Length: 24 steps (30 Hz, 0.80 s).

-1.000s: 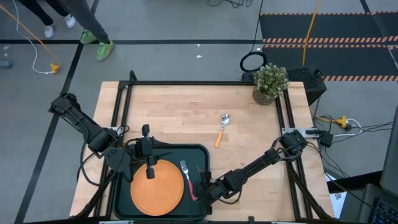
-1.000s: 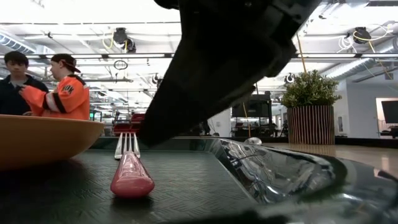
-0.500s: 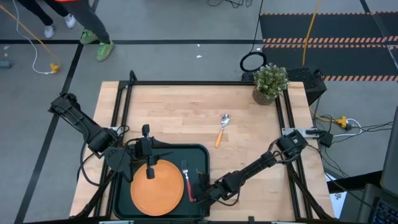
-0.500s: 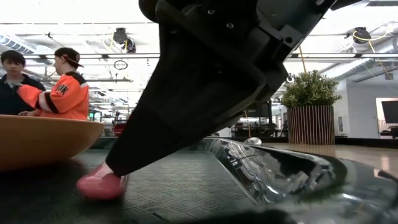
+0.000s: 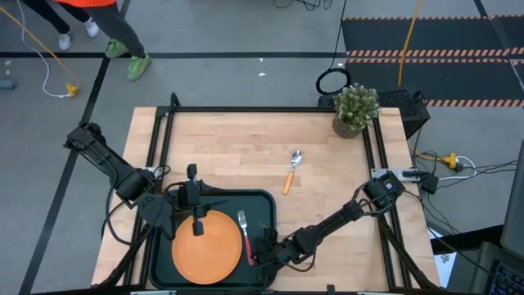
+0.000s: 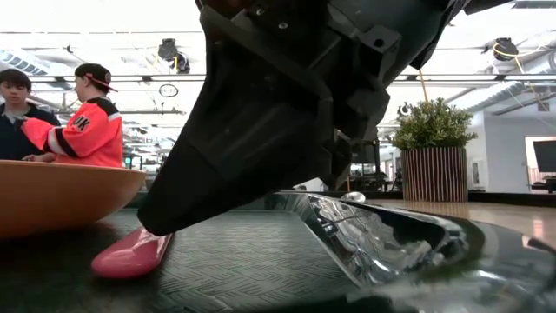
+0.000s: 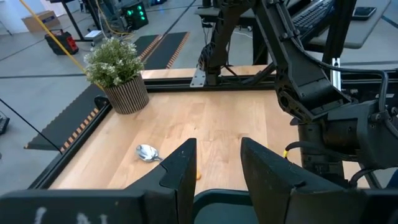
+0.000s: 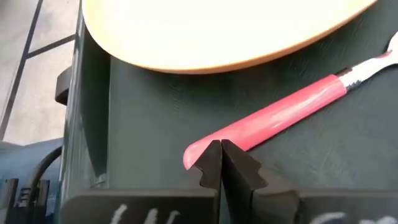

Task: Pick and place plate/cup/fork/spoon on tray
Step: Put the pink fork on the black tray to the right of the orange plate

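The orange plate (image 5: pixel 206 246) lies in the dark tray (image 5: pixel 262 211) at the table's near edge. The red-handled fork (image 5: pixel 246 236) lies flat on the tray floor to the right of the plate, tines toward the far edge. The orange-handled spoon (image 5: pixel 291 172) lies on the bare table beyond the tray. My right gripper (image 5: pixel 260 256) is shut, low over the tray at the fork's handle end. My left gripper (image 5: pixel 196 228) is open and empty over the plate's far part; its fingers (image 7: pixel 183 168) show a clear gap. The cup is out of view. My right gripper's shut fingertips (image 8: pixel 211 158) touch the side of the fork's red handle at its free end (image 8: pixel 198 152). The fingers come slanting down from the table's right side. The fork lies flat on the tray floor (image 8: pixel 143 112), beside the plate's rim (image 8: pixel 205 59).
A potted plant (image 5: pixel 356 106) stands at the table's far right corner. The tray's raised rim (image 6: pixel 365 235) runs just right of the fork. Bare wood lies between the tray and the plant. People stand in the room beyond the table (image 6: pixel 87 130).
My right gripper has gone a little toward the table's left, with its shut fingers against the fork's handle. The handle end has slid toward the plate, so the fork has turned about on the tray, while its tines have stayed about where they were.
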Tool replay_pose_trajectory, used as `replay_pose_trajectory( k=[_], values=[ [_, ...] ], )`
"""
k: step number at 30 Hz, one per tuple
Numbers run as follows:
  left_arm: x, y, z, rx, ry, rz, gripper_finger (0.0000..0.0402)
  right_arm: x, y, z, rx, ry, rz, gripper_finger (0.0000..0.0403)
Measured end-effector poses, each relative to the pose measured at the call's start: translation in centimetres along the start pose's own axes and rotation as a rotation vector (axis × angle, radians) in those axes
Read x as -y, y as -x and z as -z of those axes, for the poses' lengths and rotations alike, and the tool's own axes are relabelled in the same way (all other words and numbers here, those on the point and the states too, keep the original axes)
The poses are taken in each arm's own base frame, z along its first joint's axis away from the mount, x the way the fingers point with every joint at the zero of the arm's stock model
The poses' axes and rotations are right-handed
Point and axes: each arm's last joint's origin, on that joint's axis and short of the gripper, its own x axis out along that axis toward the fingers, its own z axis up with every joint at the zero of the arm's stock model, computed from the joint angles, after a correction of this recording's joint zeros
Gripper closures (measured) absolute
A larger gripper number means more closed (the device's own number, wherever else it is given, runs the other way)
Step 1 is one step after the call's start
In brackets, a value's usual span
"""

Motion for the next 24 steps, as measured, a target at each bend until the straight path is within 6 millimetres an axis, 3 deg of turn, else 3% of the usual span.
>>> replay_pose_trajectory(
  k=[7, 16, 24],
  values=[
    [0.0, 0.0, 0.0, 0.000, 0.000, 0.000, 0.0273, 1.2, 0.7, -2.2, 0.060, 0.007, 0.060, 0.0403],
    [0.0, 0.0, 0.0, 0.000, 0.000, 0.000, 0.0273, 5.7, -0.1, -5.4, 0.062, 0.082, 0.159, 0.0403],
    [0.0, 0.0, 0.0, -0.001, -0.008, 0.000, 0.0273, 7.5, -0.6, -6.2, 0.042, 0.110, 0.178, 0.0403]
  ],
)
